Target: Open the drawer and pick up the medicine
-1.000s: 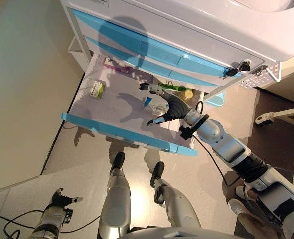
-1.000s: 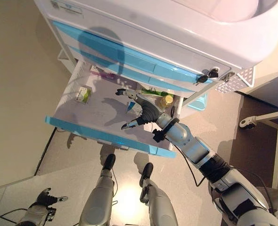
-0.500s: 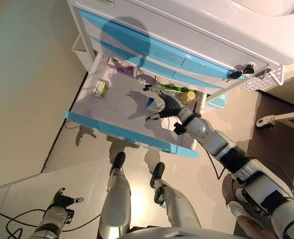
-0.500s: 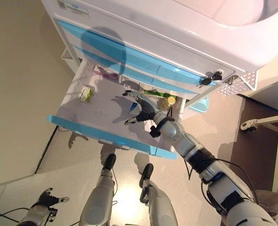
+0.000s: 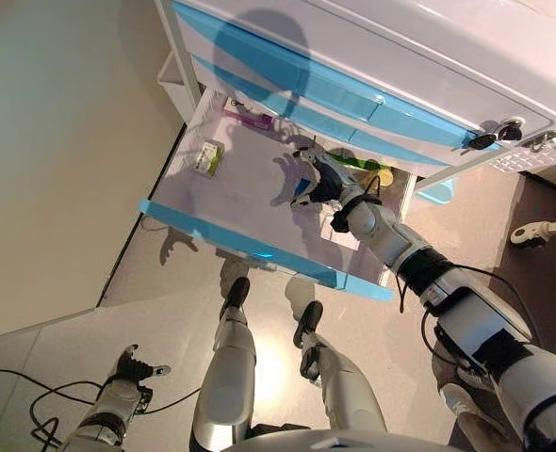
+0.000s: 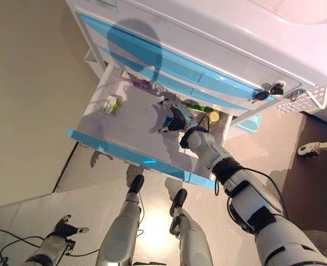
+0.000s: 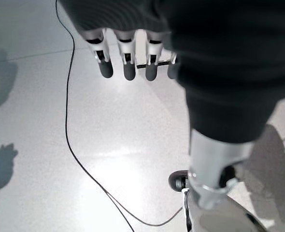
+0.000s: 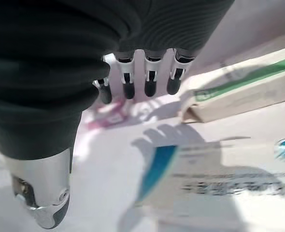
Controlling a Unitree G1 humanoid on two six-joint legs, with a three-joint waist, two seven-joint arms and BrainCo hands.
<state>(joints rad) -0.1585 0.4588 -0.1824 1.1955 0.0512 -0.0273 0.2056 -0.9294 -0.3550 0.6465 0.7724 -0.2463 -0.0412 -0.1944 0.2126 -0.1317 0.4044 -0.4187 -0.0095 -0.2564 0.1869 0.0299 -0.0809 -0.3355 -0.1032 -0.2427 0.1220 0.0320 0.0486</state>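
The lower drawer (image 5: 259, 250) of the white cabinet stands pulled out, its blue front towards me. My right hand (image 5: 319, 181) reaches into it, open with straight fingers (image 8: 150, 79) and the thumb (image 8: 45, 193) spread. It hovers just above a white medicine box with a blue mark (image 8: 215, 186). Past the fingertips lie a long box with a green stripe (image 8: 249, 89) and a pink packet (image 8: 108, 116). A small green-and-white box (image 5: 208, 157) sits at the drawer's left. My left hand (image 5: 133, 365) hangs open near the floor, holding nothing (image 7: 125, 63).
Closed blue drawers (image 5: 353, 94) overhang the open one. Keys hang in a lock (image 5: 493, 137) at the cabinet's right, beside a white wire basket (image 5: 553, 154). A yellow-capped bottle (image 5: 384, 177) stands at the drawer's right back. A beige wall (image 5: 61, 141) runs along the left.
The camera has shifted. My right hand has moved lower into the drawer, down towards the white and blue box. The left hand stays hanging.
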